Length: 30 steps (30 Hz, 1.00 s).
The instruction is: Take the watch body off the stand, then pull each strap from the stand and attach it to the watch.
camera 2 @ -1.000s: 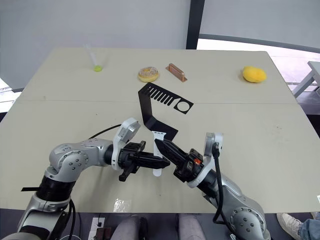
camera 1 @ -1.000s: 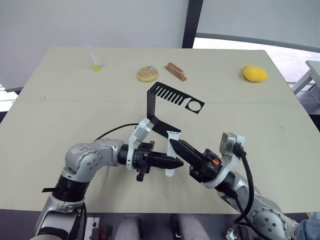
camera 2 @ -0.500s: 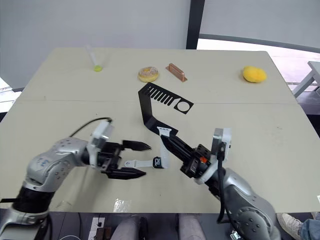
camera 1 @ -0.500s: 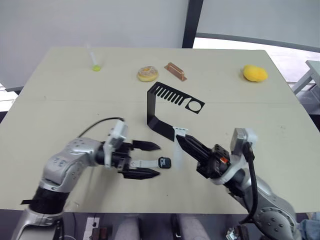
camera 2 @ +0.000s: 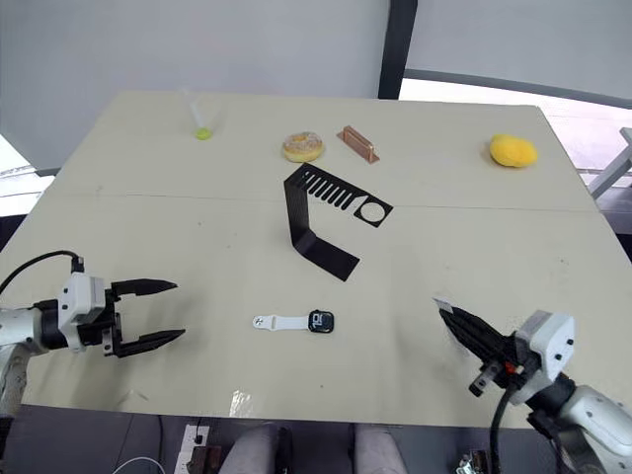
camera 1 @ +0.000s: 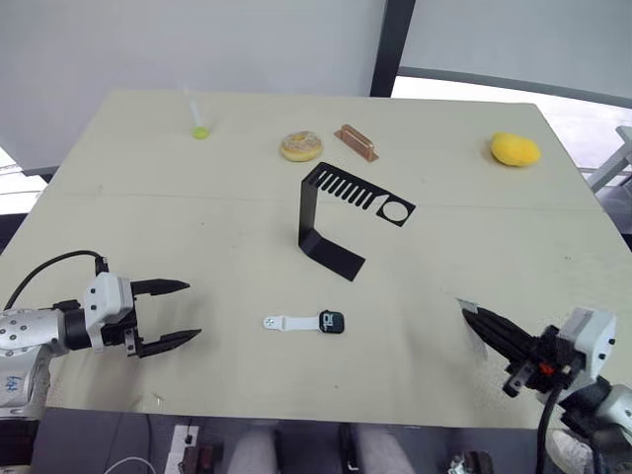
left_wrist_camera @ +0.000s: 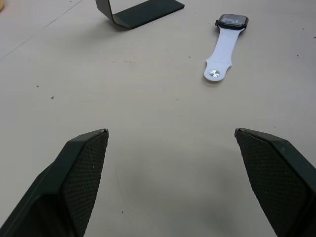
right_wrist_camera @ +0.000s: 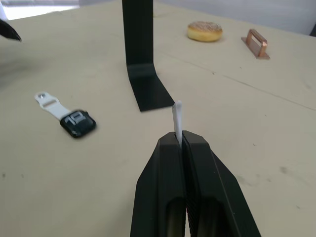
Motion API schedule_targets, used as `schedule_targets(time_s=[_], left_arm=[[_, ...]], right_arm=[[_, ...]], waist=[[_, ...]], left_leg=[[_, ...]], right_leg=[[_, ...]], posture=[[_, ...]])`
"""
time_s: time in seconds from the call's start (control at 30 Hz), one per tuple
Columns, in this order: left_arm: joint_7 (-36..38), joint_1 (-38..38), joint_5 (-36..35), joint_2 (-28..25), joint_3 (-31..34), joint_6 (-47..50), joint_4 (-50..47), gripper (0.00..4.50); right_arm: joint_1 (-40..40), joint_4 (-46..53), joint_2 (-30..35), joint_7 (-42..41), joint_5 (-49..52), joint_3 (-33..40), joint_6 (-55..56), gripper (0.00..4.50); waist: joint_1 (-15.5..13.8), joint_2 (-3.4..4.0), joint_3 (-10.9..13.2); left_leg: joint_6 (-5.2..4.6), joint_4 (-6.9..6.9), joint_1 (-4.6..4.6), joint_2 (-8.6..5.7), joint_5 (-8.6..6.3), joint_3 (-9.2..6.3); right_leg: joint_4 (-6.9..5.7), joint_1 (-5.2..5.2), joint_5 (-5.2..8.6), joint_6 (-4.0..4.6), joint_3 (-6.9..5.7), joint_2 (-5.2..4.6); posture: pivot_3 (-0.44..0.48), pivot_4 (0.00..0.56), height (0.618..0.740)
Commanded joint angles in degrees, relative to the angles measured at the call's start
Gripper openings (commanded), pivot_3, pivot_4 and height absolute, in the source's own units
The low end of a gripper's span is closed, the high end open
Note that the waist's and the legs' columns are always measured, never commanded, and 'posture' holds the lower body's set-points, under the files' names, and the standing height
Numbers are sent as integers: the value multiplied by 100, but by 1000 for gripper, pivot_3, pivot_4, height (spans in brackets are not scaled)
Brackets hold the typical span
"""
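The stand (camera 1: 336,219) stood upright near the middle of the table (camera 1: 494,237), its slotted top arm reaching toward the robot's right. The watch body (camera 1: 331,322) lay flat on the table on the robot's side of the stand, close to its base but not touching it. One white strap (camera 1: 288,322) was joined to the watch body and stretched from it toward the robot's left.

The left gripper (camera 1: 176,311) hovered well to the left of the stand, near the table's left edge, with its two fingers spread wide and nothing between them. The right gripper (camera 1: 469,317) hung well to the right of the stand, near the table's front edge; its fingers were pressed together on the second strap (right_wrist_camera: 177,118), a thin white strip whose end stuck out past the fingertips, though how much of it was held could not be made out.

Beyond the stand sat a doughnut (camera 1: 300,146), a brown block (camera 1: 355,141), a yellow lump (camera 1: 515,149) and a green-tipped tube (camera 1: 197,117).
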<state>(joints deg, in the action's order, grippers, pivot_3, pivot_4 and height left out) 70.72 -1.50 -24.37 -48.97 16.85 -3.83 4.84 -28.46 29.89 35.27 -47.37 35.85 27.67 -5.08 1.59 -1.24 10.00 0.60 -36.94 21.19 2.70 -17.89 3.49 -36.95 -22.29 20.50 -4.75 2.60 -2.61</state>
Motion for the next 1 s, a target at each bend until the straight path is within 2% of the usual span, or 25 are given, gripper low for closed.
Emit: schedule_targets(time_s=[0.03,0.17,0.27,0.37,0.53,0.73,1.0], left_arm=[[-170,-133,9,82,-226,156,-586,4416],[-360,-680,34,276,-1004,830,-1313,4416],[-717,-1302,505,580,-1837,1358,-1616,4416],[-849,-1671,1037,830,-2597,1617,-1698,4416],[-1151,-2121,1601,1486,-3473,1944,-1345,4416],[-1311,-2302,2103,1711,-3897,2096,-1033,4416],[-1461,-2462,2282,2122,-4037,2118,-841,4416]], right_arm=[[21,-47,77,-343,64,217,205,0],[275,134,11,-271,102,-65,68,0],[434,418,-42,-198,31,-499,-39,0],[620,621,-88,-87,-37,-862,-145,0],[940,774,-56,-54,-155,-1341,-311,0],[1071,826,-6,-53,-240,-1524,-377,0],[1116,788,-47,-27,-278,-1616,-385,0]], waist=[[9,1,-1],[9,4,-1],[2,5,-1],[7,8,-2],[1,7,-2],[-2,7,-2],[-62,6,-4]], left_leg=[[0,0,0,0,0,2],[3,3,2,-1,2,2],[3,-3,3,-2,3,3],[2,-10,5,-3,3,7],[1,-22,2,2,3,24],[1,-26,3,1,3,25],[1,-41,2,-3,4,22]], right_leg=[[0,0,0,0,0,-2],[-3,-2,0,0,-1,-1],[-8,-2,-2,-4,-1,7],[-11,-3,-4,-8,4,19],[-16,-7,-5,-11,24,34],[-20,-10,-6,-13,32,40],[-30,-5,-7,-16,33,35]], posture=[[0,150,740],[0,150,740],[0,150,740],[0,150,740],[0,150,740],[0,150,740],[0,150,740]])
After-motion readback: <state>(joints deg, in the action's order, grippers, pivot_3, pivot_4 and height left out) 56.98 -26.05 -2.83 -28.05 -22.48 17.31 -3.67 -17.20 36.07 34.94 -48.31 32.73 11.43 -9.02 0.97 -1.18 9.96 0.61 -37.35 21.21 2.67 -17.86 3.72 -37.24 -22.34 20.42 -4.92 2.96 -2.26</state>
